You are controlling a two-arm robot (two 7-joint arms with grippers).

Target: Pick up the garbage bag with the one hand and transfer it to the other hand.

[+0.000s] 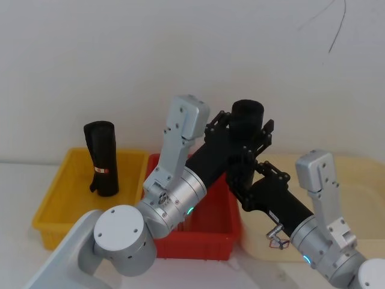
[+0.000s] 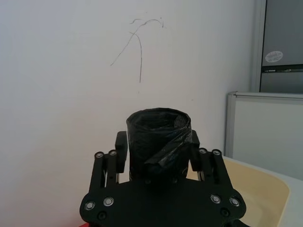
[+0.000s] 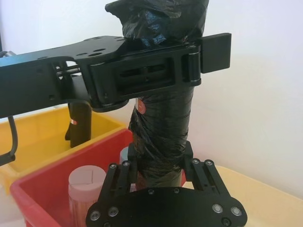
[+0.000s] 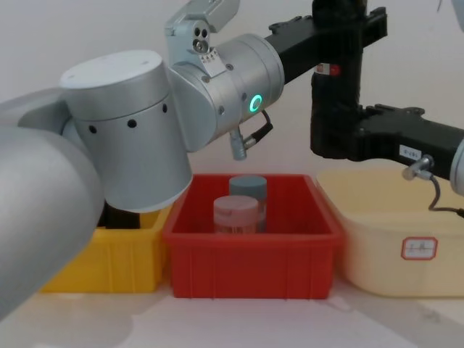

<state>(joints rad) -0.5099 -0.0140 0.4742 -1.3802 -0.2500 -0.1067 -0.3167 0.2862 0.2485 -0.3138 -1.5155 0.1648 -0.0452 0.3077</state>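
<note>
The garbage bag (image 1: 248, 111), a tightly rolled black cylinder with a small red-and-white label, stands upright in the air above the red bin (image 1: 207, 241). My left gripper (image 1: 245, 133), on the arm with the green ring, is opening around the roll's upper part. In the left wrist view its fingers (image 2: 121, 150) stand open on both sides of the garbage bag (image 2: 158, 137). My right gripper (image 3: 158, 163), on the arm with the blue ring, is shut on the lower end of the same garbage bag (image 3: 163, 127). In the chest view the right gripper (image 4: 333, 138) sits just below the left gripper (image 4: 341, 29).
A second black roll (image 1: 102, 159) stands in the yellow bin (image 1: 60, 186) at the left. The red bin (image 4: 254, 239) holds a pink-lidded jar (image 4: 235, 210) and a blue-lidded jar (image 4: 248, 187). A cream bin (image 4: 391, 246) sits at the right. A white wall rises close behind.
</note>
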